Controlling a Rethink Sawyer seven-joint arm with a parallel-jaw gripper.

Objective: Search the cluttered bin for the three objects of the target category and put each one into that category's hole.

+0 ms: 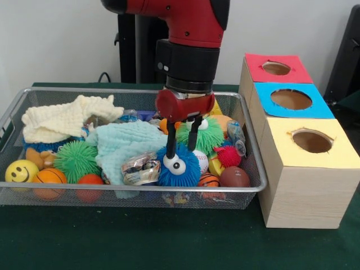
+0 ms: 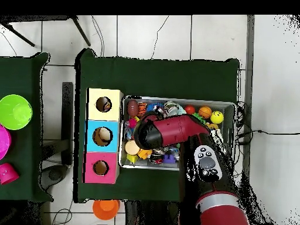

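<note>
Front view | pincer [image 1: 181, 143] spread over blue furry ball [image 1: 179, 164] | mint cloth [image 1: 125, 147] beside

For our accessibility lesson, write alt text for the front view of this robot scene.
A red and black robot arm lowers its open gripper over a fuzzy blue googly-eyed toy in a silver wire mesh basket cluttered with balls and cloths. To the right stands a pale wooden box with a yellow-ringed hole.

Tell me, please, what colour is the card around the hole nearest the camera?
Yellow; the card shows best in the front view.
</note>
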